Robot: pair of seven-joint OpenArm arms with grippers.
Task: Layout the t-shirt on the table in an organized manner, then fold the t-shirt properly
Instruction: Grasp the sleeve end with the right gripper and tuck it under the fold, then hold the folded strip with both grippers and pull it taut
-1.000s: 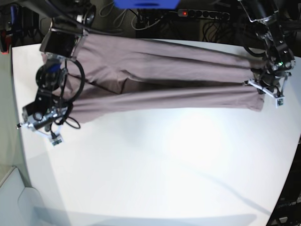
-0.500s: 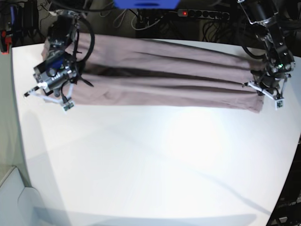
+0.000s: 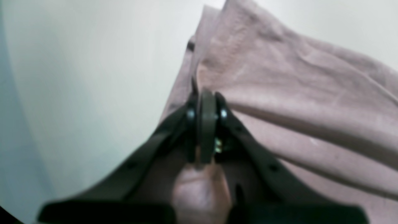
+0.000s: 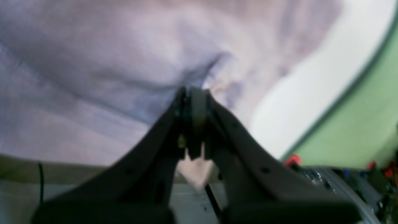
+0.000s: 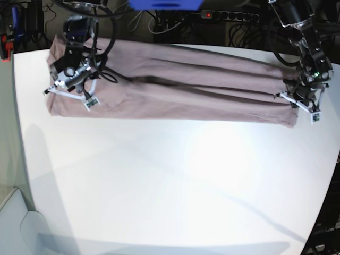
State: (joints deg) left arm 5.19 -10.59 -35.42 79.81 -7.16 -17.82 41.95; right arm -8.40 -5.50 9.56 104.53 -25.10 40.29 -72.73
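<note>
Both wrist views were soft-focus; cloth texture in the right wrist view was largely lost to blur. In the base view, the arms covered both ends of the t-shirt (image 5: 180, 85), so neck and sleeves could not be made out.

The t-shirt lay as a long, narrow band across the far part of the table (image 5: 175, 186), long axis running side to side in the base view, with lengthwise folds and dark creases along it. The end by the left gripper (image 5: 300, 103) sat slightly nearer the camera than the opposite end.

Left gripper: jaws pressed together on the cloth edge, a pinch of fabric showing behind the fingertips (image 3: 205, 115) in the left wrist view. Right gripper (image 5: 71, 93): jaws likewise clenched on a gathered pucker of the t-shirt (image 4: 124, 62), seen only in the right wrist view (image 4: 191, 102).

The right wrist view showed the table's rounded edge (image 4: 311, 102) against a green surface (image 4: 367, 118) beyond.
</note>
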